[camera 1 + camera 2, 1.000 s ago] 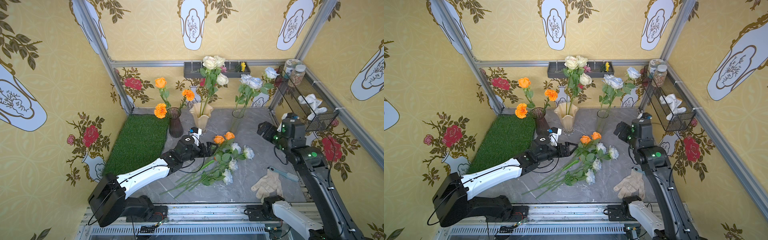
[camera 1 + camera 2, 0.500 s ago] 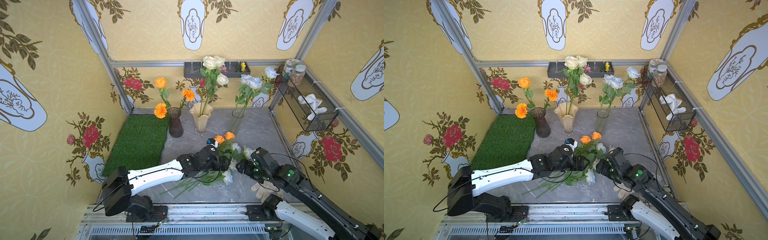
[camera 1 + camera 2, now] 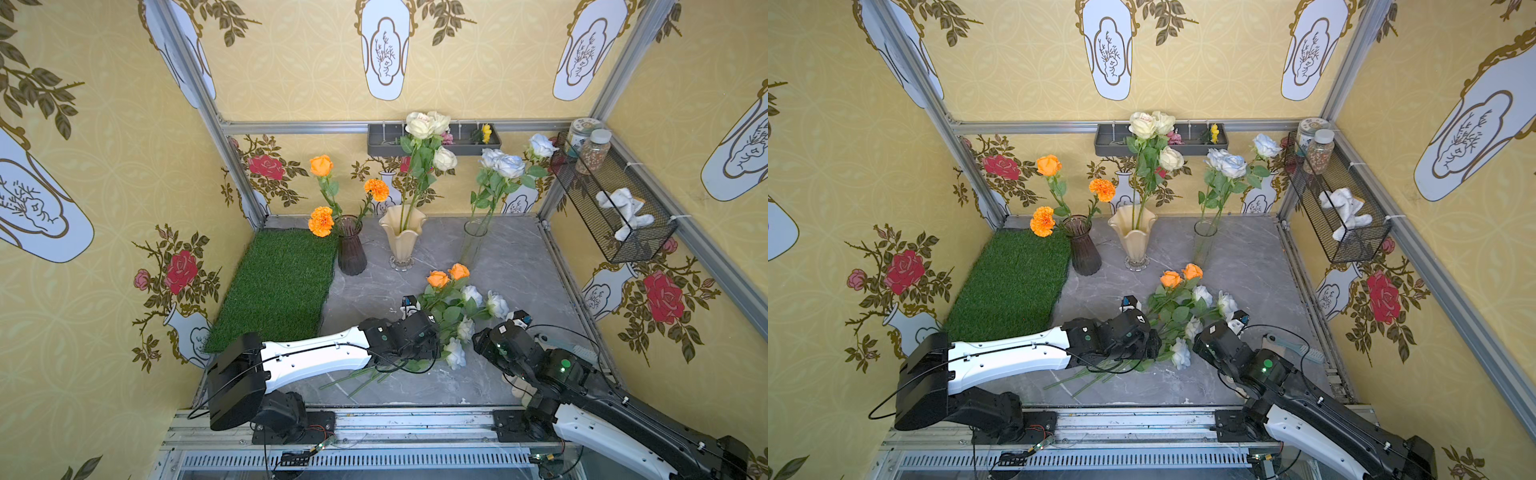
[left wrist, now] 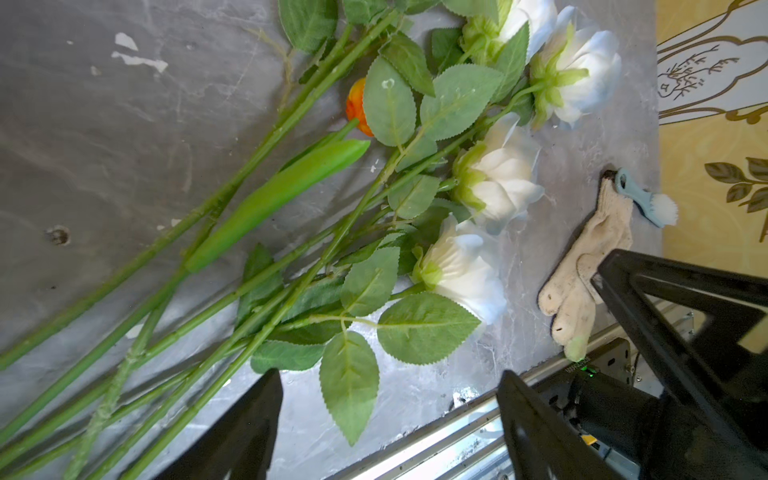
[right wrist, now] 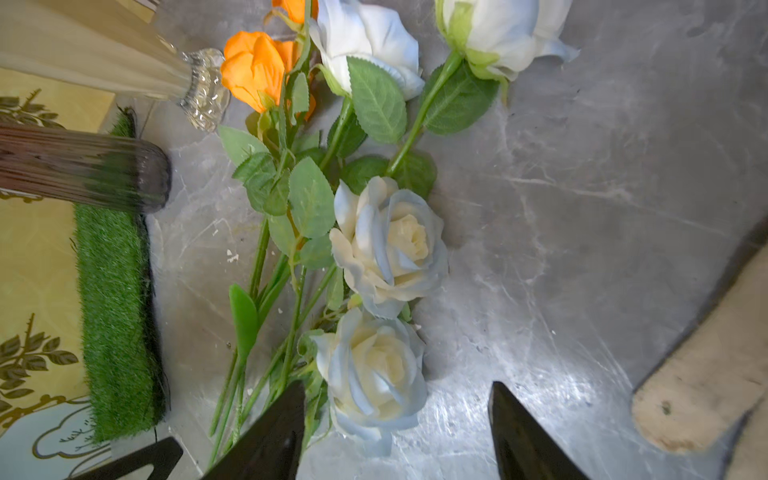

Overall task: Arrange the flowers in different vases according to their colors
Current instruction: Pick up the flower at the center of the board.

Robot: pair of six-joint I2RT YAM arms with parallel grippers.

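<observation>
We find the left end effector (image 4: pixel 390 374) apart over the loose stems (image 4: pixel 199 210), gripping nothing (only a leaf (image 4: pixel 349 382) lies between its jaws), and the right end effector (image 5: pixel 397 384) also apart, a pale blue-white rose (image 5: pixel 374 374) lying unclamped between its jaws. On the surface (image 3: pixel 519 266) we count two orange roses (image 3: pixel 437 278) and four pale blue-white roses (image 3: pixel 464 328) piled together. Behind them are three vases (image 3: pixel 1086 253): purple vase (image 3: pixel 351 253) with three orange blooms (image 3: pixel 321 166), cream vase (image 3: pixel 402 241) with three cream roses (image 3: pixel 419 126), clear vase (image 3: pixel 473 241) with three pale blue roses (image 3: pixel 509 166).

Right wrist view shows the purple vase (image 5: pixel 83 166) blurred.
</observation>
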